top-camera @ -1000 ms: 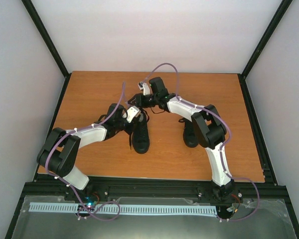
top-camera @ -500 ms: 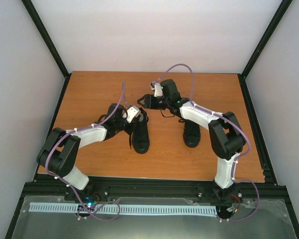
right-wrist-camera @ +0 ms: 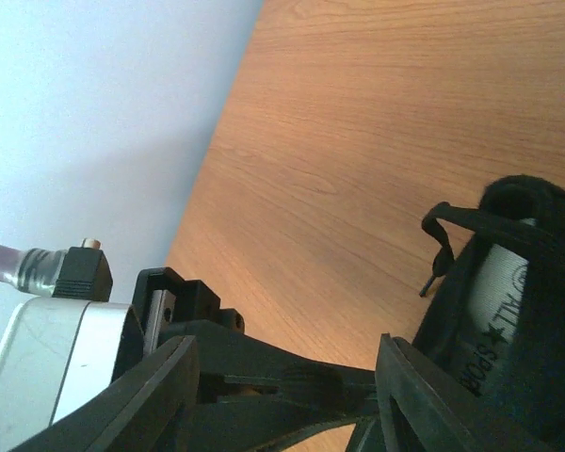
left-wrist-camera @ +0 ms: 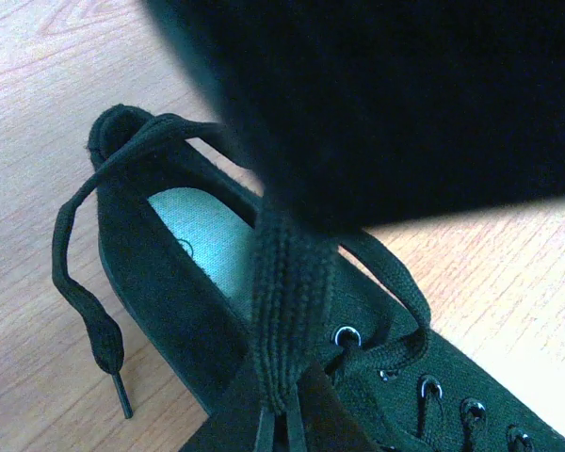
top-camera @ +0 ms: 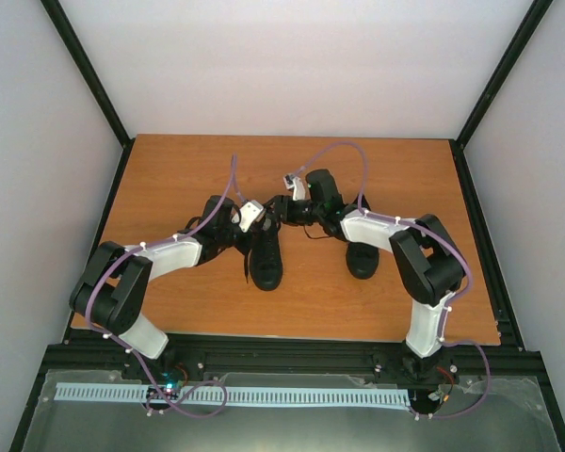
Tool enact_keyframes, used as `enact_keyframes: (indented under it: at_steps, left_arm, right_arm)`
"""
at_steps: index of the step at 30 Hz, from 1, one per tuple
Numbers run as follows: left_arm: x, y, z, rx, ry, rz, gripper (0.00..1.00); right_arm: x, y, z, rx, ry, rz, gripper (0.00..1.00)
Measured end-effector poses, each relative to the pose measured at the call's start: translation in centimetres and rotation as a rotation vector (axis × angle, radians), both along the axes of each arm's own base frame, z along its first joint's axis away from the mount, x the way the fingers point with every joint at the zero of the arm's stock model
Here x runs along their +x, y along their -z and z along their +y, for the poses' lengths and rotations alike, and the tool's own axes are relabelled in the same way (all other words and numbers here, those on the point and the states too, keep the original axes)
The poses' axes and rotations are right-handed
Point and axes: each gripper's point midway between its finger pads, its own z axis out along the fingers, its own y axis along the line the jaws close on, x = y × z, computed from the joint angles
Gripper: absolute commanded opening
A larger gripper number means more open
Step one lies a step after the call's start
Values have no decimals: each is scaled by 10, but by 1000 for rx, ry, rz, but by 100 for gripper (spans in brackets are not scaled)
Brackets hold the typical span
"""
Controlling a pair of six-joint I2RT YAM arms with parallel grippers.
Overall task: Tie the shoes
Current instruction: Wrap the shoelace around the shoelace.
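Two black shoes stand on the table, the left shoe and the right shoe. My left gripper sits over the left shoe's opening, shut on a flat black lace that rises taut from the top eyelets. In the left wrist view the left gripper holds it at the bottom edge. The other lace end loops over the heel and lies loose on the wood. My right gripper is open right beside the left one. Its fingers straddle the left gripper's black tip; no lace shows between them.
The wooden table is fenced by a black frame and white walls. The left arm's white wrist camera is close to the right gripper. The left shoe's heel lies just to the right of the right fingers.
The right gripper opened wider, swung right away from the left shoe, then came back down next to the left gripper. The left arm held still with the lace.
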Motion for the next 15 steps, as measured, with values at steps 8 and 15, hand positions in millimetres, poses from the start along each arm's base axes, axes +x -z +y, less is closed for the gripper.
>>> enact_keyframes:
  at_steps: [8, 15]
  left_arm:
    - [0, -1, 0, 0, 0, -1, 1]
    - [0, -1, 0, 1, 0, 1, 1]
  right_arm:
    - [-3, 9, 6, 15, -18, 32, 40]
    - [-4, 11, 7, 18, -26, 43, 26]
